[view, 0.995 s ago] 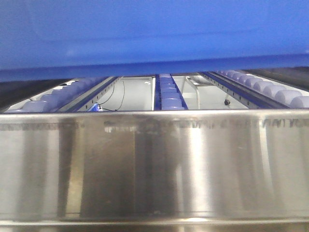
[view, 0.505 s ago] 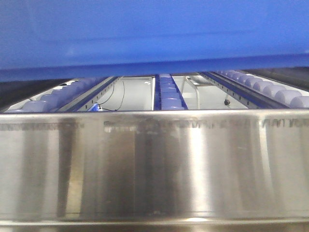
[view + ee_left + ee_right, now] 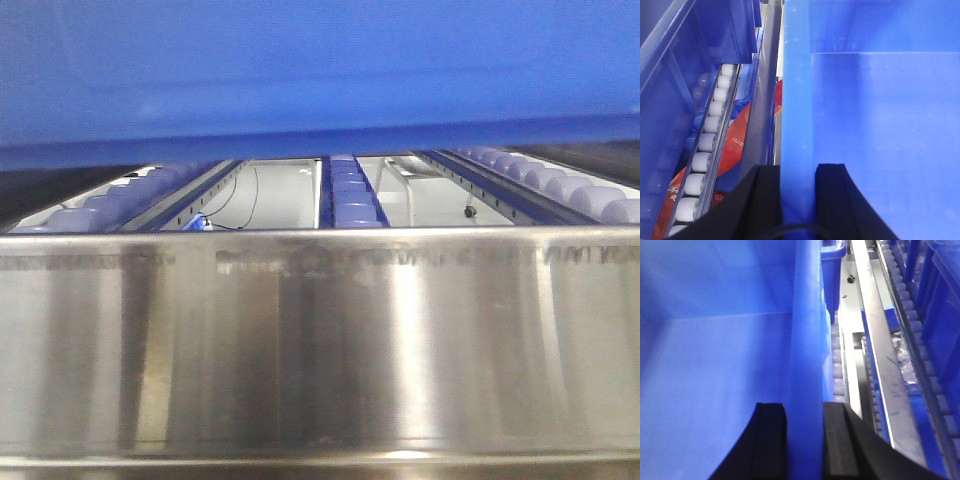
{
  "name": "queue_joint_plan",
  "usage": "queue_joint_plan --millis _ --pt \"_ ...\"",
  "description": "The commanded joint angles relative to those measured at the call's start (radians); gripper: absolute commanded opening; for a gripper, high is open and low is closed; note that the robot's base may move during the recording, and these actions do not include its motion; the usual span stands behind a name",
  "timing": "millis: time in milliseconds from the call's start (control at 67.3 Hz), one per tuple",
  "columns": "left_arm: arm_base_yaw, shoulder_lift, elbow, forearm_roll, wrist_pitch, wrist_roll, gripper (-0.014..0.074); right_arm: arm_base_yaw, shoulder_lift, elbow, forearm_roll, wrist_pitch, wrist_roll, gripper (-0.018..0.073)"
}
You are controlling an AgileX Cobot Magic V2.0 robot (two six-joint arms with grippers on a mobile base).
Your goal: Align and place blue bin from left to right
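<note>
You have the left gripper (image 3: 798, 169) and right gripper (image 3: 804, 409) each clamped on a side wall of the blue bin (image 3: 320, 70), one finger inside and one outside. In the front view the bin spans 12 o'clock over the roller tracks (image 3: 350, 195), behind a steel panel (image 3: 320, 340). A neighbouring bin (image 3: 670, 80) crowds the left wrist's 9 o'clock, and a steel rail (image 3: 875, 340) flanks the right wrist's 3 o'clock.

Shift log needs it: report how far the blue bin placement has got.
Done: left gripper and right gripper are clamped on opposite walls of the blue bin. In hand: the bin appears held above the roller tracks, which show beneath its edge. Remaining: aligning it, setting it down, releasing.
</note>
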Motion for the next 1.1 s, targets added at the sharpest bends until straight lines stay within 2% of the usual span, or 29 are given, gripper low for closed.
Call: queue_joint_plan --millis 0,89,193,267,386,564,817,1084 --pt "-0.009 -0.006 -0.011 -0.018 -0.068 0.015 -0.0111 0.004 0.005 -0.009 -0.027 -0.017 -0.022 -0.0075" --pt "0.000 0.014 -0.016 -0.060 -0.135 0.078 -0.0111 0.004 0.041 -0.009 -0.042 -0.019 -0.047 -0.0075" --pt "0.037 0.058 -0.044 -0.099 -0.135 0.081 -0.0111 -0.002 0.078 -0.009 -0.049 -0.077 -0.043 -0.0075" --pt "0.083 0.090 -0.062 -0.149 -0.141 0.087 -0.0111 -0.016 0.100 -0.009 -0.038 -0.118 -0.024 -0.0075" --pt "0.163 0.131 -0.072 -0.230 -0.202 0.166 -0.0111 -0.062 0.126 -0.009 -0.001 -0.151 0.003 -0.0075" --pt "0.267 0.186 -0.074 -0.369 -0.275 0.241 -0.0111 -0.131 0.170 -0.009 0.015 -0.168 0.003 -0.0075" --pt "0.327 0.229 -0.074 -0.374 -0.284 0.246 -0.0111 -0.171 0.229 -0.009 0.029 -0.237 0.003 -0.0078" --pt "0.335 0.269 -0.074 -0.371 -0.284 0.246 -0.0111 -0.171 0.263 -0.009 0.031 -0.235 0.003 -0.0078"
